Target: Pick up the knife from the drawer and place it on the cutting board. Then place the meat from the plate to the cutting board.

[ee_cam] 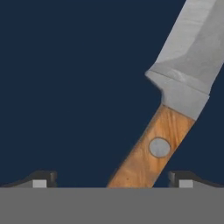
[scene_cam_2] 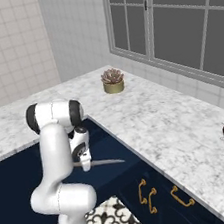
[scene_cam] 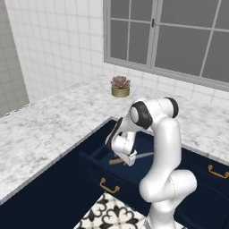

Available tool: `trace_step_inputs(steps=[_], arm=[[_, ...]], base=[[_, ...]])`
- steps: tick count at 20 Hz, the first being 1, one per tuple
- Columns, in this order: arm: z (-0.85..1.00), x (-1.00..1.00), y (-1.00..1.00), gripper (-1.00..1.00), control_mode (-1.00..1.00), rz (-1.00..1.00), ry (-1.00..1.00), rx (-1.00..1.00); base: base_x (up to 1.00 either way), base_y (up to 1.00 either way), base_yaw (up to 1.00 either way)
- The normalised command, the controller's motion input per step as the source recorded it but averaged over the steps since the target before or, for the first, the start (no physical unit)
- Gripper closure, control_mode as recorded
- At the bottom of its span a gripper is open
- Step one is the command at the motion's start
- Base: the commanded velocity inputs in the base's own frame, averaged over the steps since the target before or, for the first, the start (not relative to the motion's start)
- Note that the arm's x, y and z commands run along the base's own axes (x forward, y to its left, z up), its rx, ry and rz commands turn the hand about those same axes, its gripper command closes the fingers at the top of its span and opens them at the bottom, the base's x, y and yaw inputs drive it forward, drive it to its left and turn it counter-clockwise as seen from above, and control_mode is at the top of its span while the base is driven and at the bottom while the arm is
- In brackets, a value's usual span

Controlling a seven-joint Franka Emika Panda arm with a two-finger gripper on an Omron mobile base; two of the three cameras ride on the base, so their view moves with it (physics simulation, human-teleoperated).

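Gripper (ee_cam: 111, 179) jaws fully open, holding nothing, straddling tan wooden handle of silver-bladed knife (ee_cam: 175, 109) in navy drawer (scene_cam: 100, 154); blade towards 1 o'clock; off-centre closure could twist knife away

White tiled walls (scene_cam: 58, 40) meet at a corner; a large grey-framed window (scene_cam: 179, 31) sits above the white marble bench (scene_cam: 49, 125); navy cabinet fronts (scene_cam_2: 161, 198) with brass handles (scene_cam_2: 147, 195) run below; patterned black-and-white floor tiles (scene_cam: 109, 214); a small potted succulent (scene_cam: 120, 86) stands near the window.
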Motion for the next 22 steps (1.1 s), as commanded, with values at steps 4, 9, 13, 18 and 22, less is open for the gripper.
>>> trace_step_inputs(steps=[4,9,13,18,22], arm=[[-0.35,0.25,0.0,-1.0,-1.0,0.0,0.05,0.0],[-0.5,0.1,0.3,1.0,-1.0,0.0,0.08,0.0],[-0.65,0.0,0.6,1.0,-1.0,0.0,0.12,0.04],[-0.53,0.0,0.37,1.0,-1.0,-0.02,0.03,0.0],[-0.41,-0.07,0.5,1.0,-1.0,-0.07,0.0,-0.01]], base=[[0.0,0.0,0.0],[0.0,0.0,0.0],[0.0,0.0,0.0],[0.0,0.0,0.0],[0.0,0.0,0.0]])
